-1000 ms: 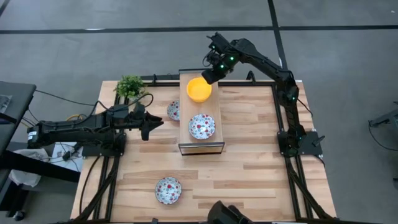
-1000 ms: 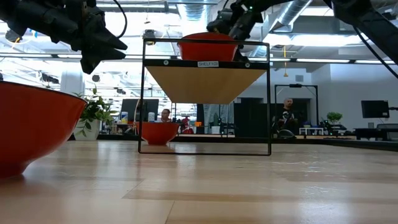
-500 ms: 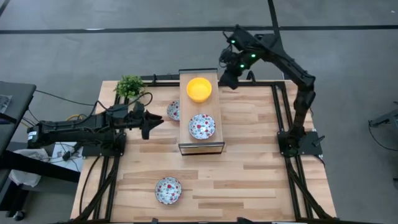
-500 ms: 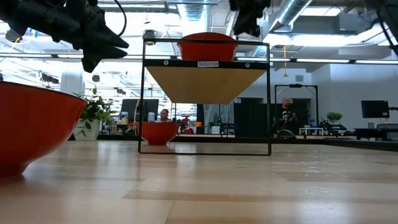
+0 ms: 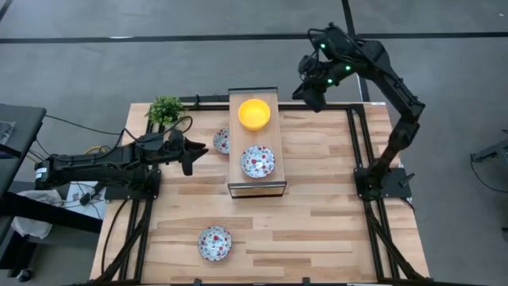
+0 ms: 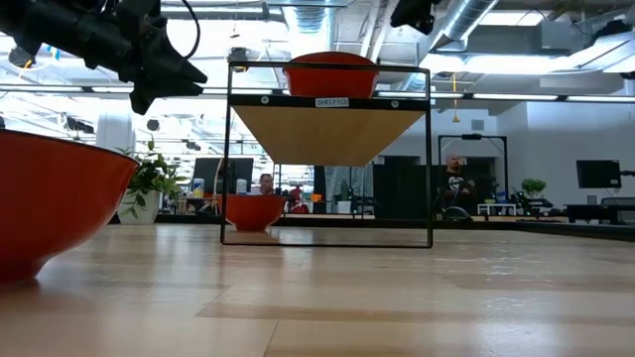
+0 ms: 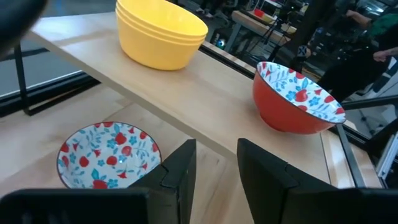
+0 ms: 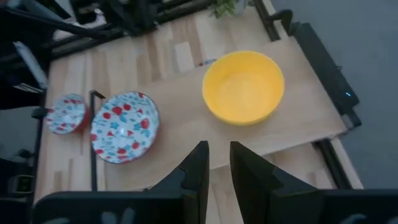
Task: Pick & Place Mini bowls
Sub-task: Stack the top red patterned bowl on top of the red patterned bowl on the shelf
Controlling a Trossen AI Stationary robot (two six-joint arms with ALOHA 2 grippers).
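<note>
From above I count three floral bowls: one at six o'clock, one on the table just left of the shelf, one on the shelf. The yellow bowls sit at the shelf's twelve o'clock end; only the left wrist view shows they are a nested stack. My left gripper hovers at nine o'clock, jaws slightly parted, empty. My right gripper hangs at one o'clock, jaws narrowly apart, empty.
</note>
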